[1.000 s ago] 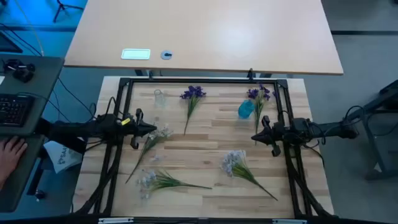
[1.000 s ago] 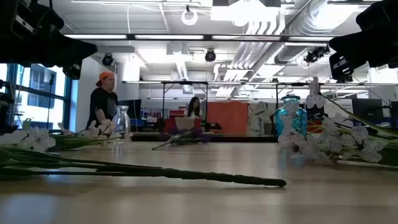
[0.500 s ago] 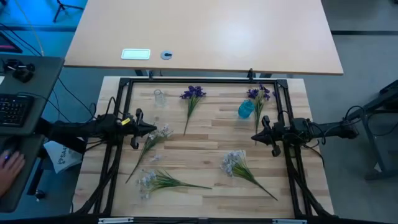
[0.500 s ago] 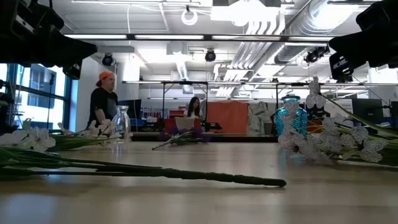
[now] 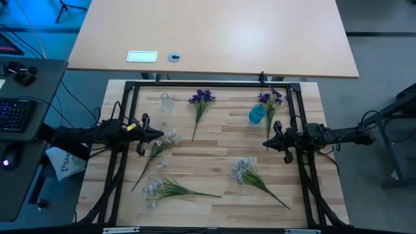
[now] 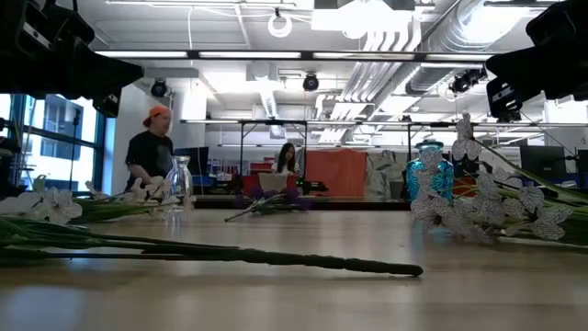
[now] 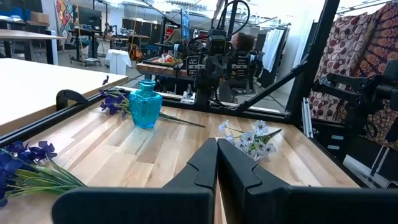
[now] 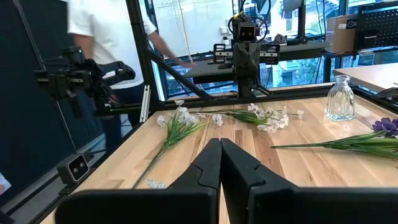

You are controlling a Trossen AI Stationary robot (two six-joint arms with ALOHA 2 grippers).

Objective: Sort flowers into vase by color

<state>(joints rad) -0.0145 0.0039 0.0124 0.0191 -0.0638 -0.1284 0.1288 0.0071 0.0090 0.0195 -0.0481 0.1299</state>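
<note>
Five sprigs lie flat on the wooden table. One purple sprig (image 5: 202,97) lies at the far middle. The other purple sprig (image 5: 272,98) lies beside the blue vase (image 5: 257,114). One pale sprig (image 5: 167,139) lies just by my left gripper (image 5: 160,135). Another pale sprig (image 5: 157,188) lies near left, and a third pale sprig (image 5: 244,169) near right. A clear glass vase (image 5: 166,102) stands far left. My left gripper (image 7: 216,142) is shut and hovers above the table's left side. My right gripper (image 5: 264,143) hovers at the right side, and the right wrist view shows this gripper (image 8: 219,142) shut too.
A black metal frame (image 5: 208,84) runs around the table's edges. Bare wood lies in the middle between the two grippers. People show in the room beyond the far edge (image 6: 152,152). A desk with a keyboard (image 5: 16,114) stands left of the table.
Both arms and all flowers have kept still. A person's hand by the keyboard left of the table has drawn out of view.
</note>
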